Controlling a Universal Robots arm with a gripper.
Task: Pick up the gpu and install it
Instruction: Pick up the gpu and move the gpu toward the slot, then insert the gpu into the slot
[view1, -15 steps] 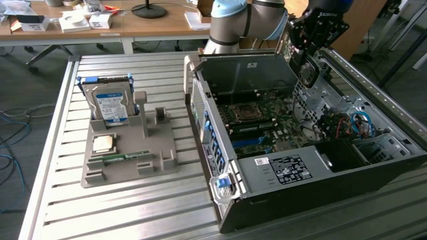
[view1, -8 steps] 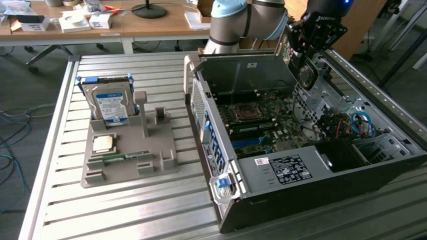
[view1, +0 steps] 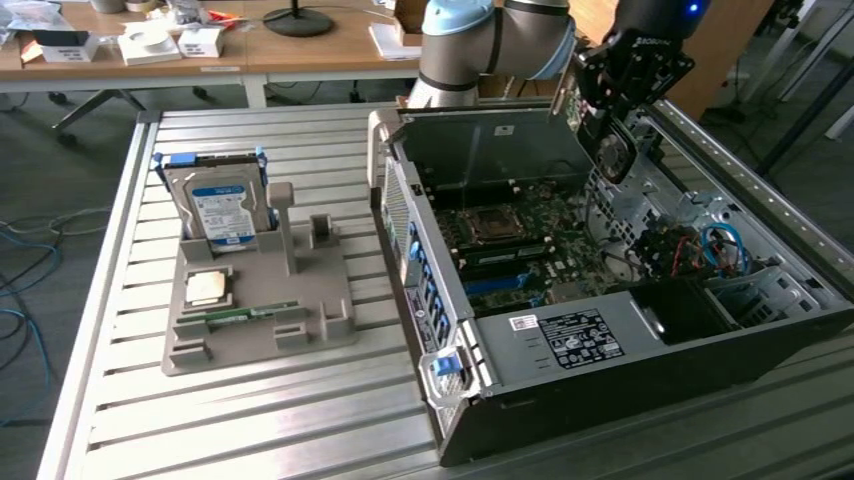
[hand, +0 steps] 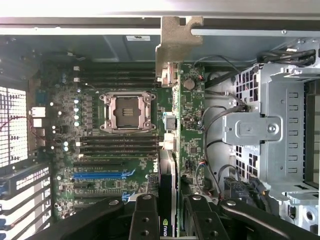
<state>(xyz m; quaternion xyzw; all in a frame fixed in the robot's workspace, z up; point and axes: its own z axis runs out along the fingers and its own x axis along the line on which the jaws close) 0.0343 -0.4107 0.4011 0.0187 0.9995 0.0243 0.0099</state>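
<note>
Above the open computer case (view1: 441, 330), over its rear end, the gripper (view1: 607, 120) hangs with its jaws partly closed on the gpu (view1: 614, 158), one black finger (hand: 145, 217) pressed to each face of the card. In the exterior view the card hangs on edge, its round fan facing out, clear of the boards inside the case. In the wrist view the gripper (hand: 167, 207) looks along the gpu (hand: 168, 180), seen edge-on as a dark strip with a green logo near the fingers. The strip ends in the pale metal bracket (hand: 176, 47), which reaches toward the case's rear wall.

Inside the case, below the card, lies the green motherboard (hand: 190, 125). Its empty CPU socket (hand: 125, 111) sits to one side of the card's line, with dark memory slots on either side of the socket and a blue expansion slot (hand: 100, 175) past them. On the other side of the card's line stands the perforated metal drive cage (hand: 270, 130), with black cables looping beside it. Blue cables (view1: 721, 245) show at the case's right side.

Outside the case, to the exterior view's left, a grey parts holder (view1: 320, 310) rests on the slatted metal table (view1: 267, 420). It props up a blue-labelled hard drive (view1: 220, 205), with a processor chip (view1: 211, 288) and a green RAM stick (view1: 240, 315) lying flat in front.
</note>
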